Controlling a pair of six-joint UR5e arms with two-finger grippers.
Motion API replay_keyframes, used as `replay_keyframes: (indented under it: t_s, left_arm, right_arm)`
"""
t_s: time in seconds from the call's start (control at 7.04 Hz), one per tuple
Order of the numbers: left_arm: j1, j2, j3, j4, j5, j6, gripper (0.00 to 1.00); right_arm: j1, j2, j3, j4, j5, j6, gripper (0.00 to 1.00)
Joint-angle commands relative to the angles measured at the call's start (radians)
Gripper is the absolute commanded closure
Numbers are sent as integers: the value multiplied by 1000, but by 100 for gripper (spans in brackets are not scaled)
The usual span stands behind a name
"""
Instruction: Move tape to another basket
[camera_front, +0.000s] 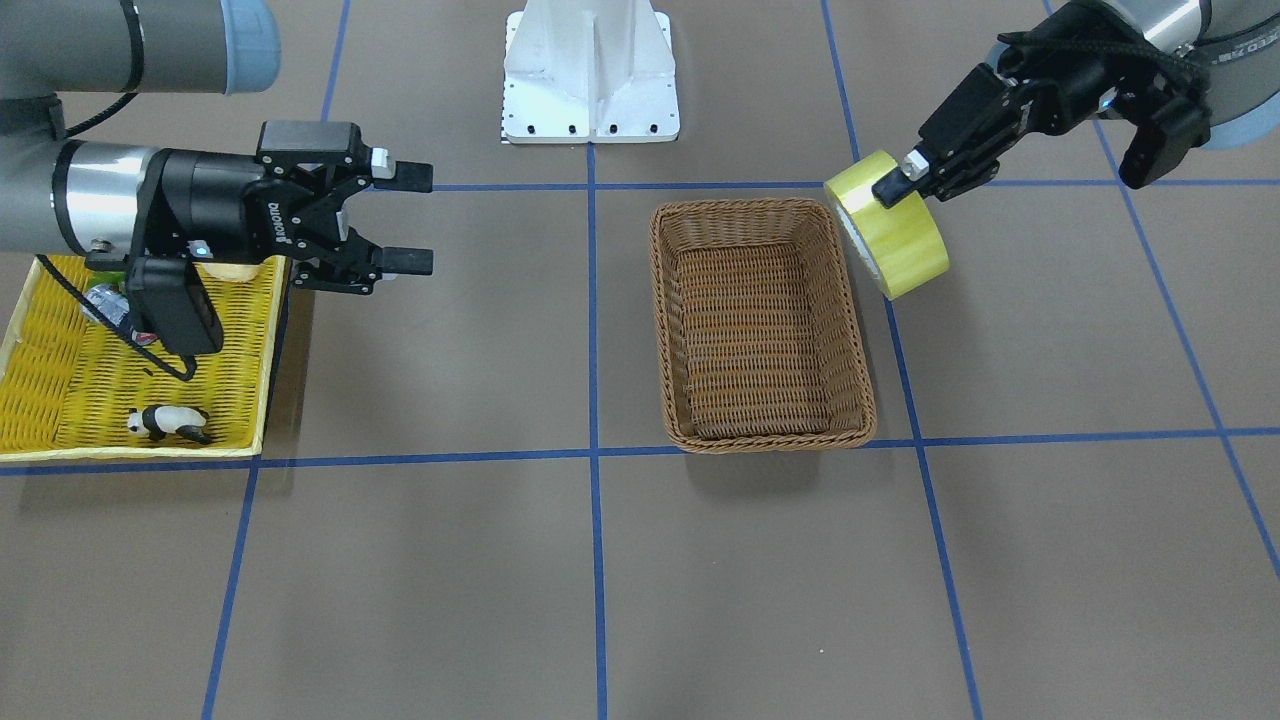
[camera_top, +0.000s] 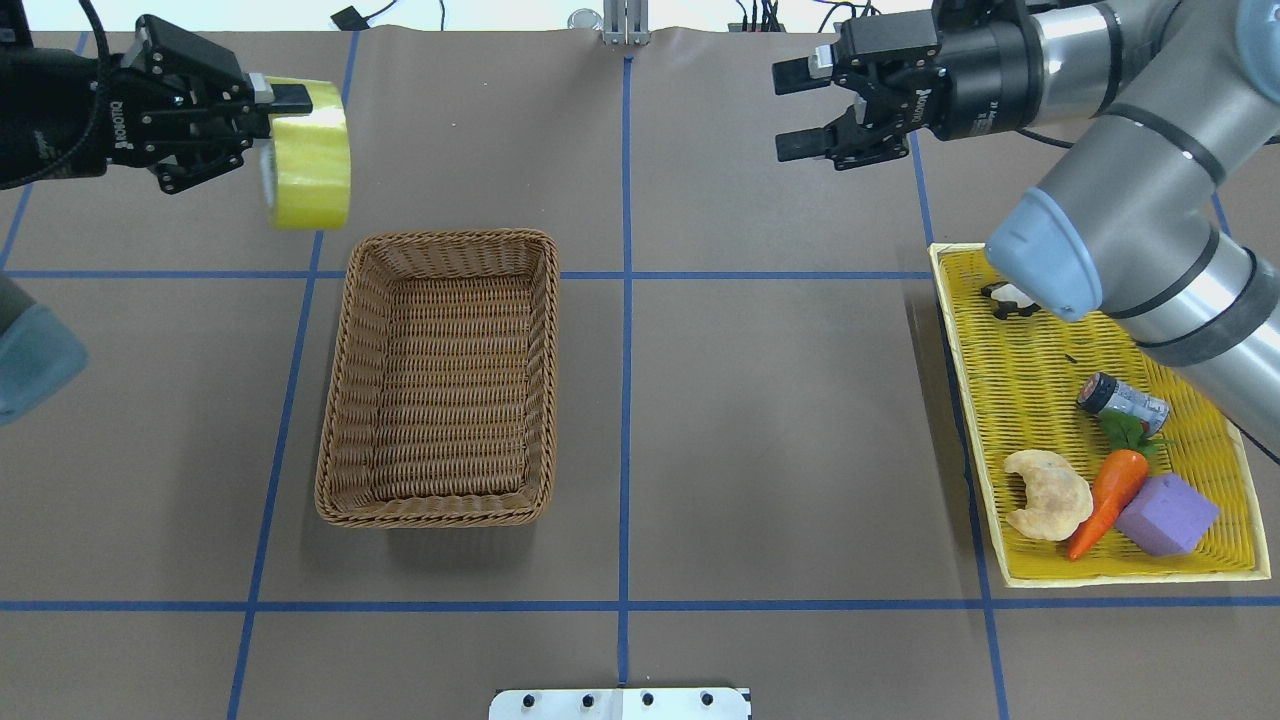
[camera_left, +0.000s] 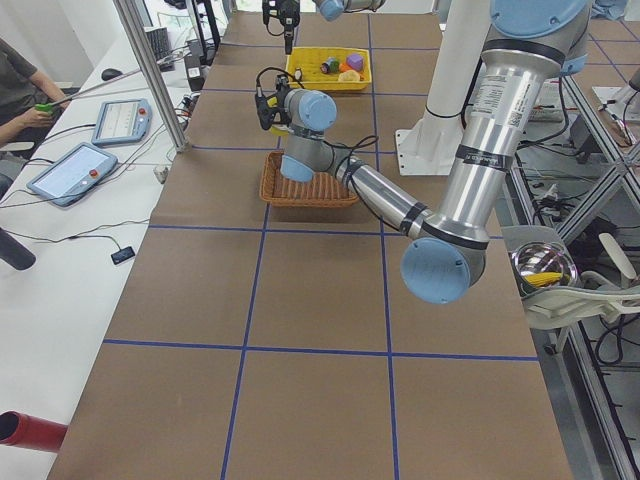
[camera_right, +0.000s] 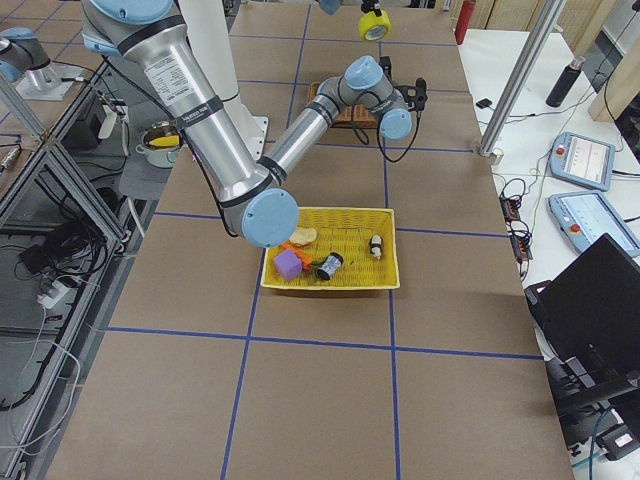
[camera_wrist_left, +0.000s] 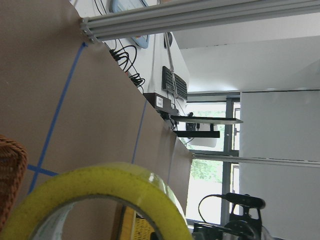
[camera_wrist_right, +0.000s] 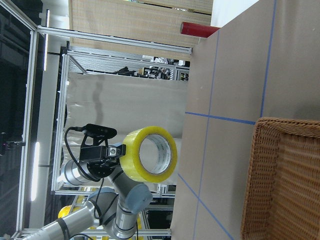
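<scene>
The yellow tape roll (camera_top: 308, 160) hangs in the air, on edge, just beyond the far left corner of the brown wicker basket (camera_top: 340, 400). My left gripper (camera_top: 275, 118) is shut on the roll's wall, one finger outside and one in the core. In the front-facing view the tape (camera_front: 900, 240) sits beside the basket's rim (camera_front: 740, 205), held by the left gripper (camera_front: 897, 186). The tape also shows in the left wrist view (camera_wrist_left: 100, 185) and the right wrist view (camera_wrist_right: 150, 157). My right gripper (camera_top: 795, 110) is open and empty above the table's far right part; it also shows in the front-facing view (camera_front: 415, 220). The basket is empty.
A shallow yellow tray (camera_top: 1010, 400) at the right holds a panda figure (camera_front: 165, 422), a small silver-black cylinder (camera_top: 1122, 398), a carrot (camera_top: 1108, 490), a croissant (camera_top: 1048, 494) and a purple block (camera_top: 1166, 515). The robot's white base plate (camera_front: 590, 80) stands at the table's near edge.
</scene>
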Motion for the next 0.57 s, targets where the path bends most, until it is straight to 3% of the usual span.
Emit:
replay_keyframes:
  t_s: [0.0, 0.28, 0.43]
  left_arm:
    - [5, 71, -83, 251, 3, 188, 100]
    - [28, 98, -115, 386, 3, 241, 100]
    - [48, 91, -170, 538, 8, 241, 100]
  right_arm:
    - [33, -10, -2, -134, -61, -122, 3]
    - [27, -7, -3, -292, -62, -233, 3]
    - [25, 2, -5, -383, -60, -234, 5]
